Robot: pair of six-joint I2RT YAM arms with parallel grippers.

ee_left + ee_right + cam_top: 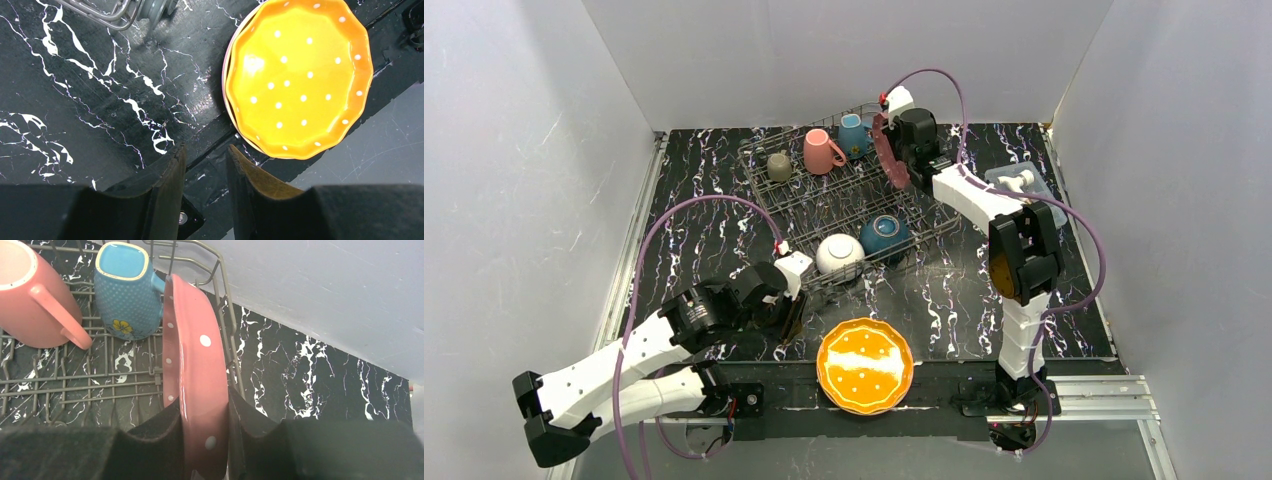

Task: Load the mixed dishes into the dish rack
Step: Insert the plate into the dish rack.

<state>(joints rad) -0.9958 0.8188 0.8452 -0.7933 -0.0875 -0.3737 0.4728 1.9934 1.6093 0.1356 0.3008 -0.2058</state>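
Right wrist cam: pinching the pink plate (192, 355) on edge with the right gripper (205, 410), upright at the dish rack's (100, 382) right end, just beside the blue mug (125, 290). Over at the left gripper (205, 155): jaws spread a little, gripping nothing, hanging near the orange plate (295, 75) at the table's (75, 100) near edge.

Pink plate (192, 365) on edge in rack (844, 200); orange plate (865, 366) flat outside

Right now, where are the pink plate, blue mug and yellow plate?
pink plate (197, 365), right wrist view, on its rim.
blue mug (125, 302), right wrist view, on its side.
yellow plate (295, 75), left wrist view, on its centre.
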